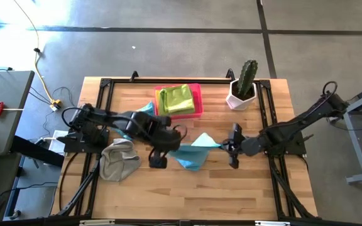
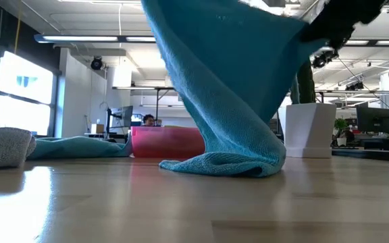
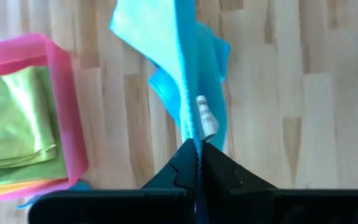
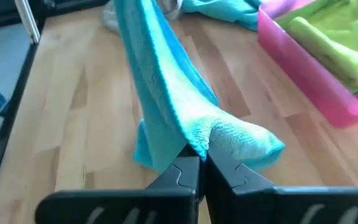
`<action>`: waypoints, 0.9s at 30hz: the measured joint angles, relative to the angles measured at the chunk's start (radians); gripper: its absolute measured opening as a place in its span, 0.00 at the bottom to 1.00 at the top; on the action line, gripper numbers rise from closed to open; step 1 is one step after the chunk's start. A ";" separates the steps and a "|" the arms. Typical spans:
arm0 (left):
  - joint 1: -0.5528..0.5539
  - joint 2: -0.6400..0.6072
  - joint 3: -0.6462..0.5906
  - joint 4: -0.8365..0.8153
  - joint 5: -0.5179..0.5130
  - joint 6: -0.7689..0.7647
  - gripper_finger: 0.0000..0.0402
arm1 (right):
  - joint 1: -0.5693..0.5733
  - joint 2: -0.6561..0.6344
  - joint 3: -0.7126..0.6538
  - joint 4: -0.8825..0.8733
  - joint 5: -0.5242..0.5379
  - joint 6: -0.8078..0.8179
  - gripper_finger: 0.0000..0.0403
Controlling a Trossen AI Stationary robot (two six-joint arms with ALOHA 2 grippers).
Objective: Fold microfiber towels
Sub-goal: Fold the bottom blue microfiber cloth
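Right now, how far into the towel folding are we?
Done: folded lime green towel sits in the pink tray. In hand: both tools, left and right, are shut on the teal towel, held up between them. Left: the grey towel lies crumpled, and another teal towel beside the tray.

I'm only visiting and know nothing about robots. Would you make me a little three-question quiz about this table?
1. True or false: both grippers, left and right, pinch the same teal towel.
2. What lies in the pink tray? A) a grey towel B) green towel C) a cactus
3. Fill in: the grey towel lies crumpled on the table's ___ side in the high view.

Key: 1 true; 2 B, the green towel; 3 left.
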 joint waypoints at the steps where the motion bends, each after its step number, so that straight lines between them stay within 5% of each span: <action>1: -0.014 0.000 0.000 0.000 -0.028 -0.016 0.00 | 0.020 0.000 0.032 -0.050 0.022 0.000 0.00; 7: -0.054 0.000 0.000 0.000 -0.268 -0.095 0.00 | 0.067 0.057 0.296 -0.408 0.169 -0.003 0.00; 14: -0.008 0.001 0.032 0.000 -0.568 -0.012 0.00 | 0.014 0.195 0.662 -0.815 0.296 -0.086 0.00; 27: 0.079 0.000 0.265 0.000 -0.723 0.122 0.00 | -0.185 0.345 1.015 -1.096 0.404 -0.179 0.00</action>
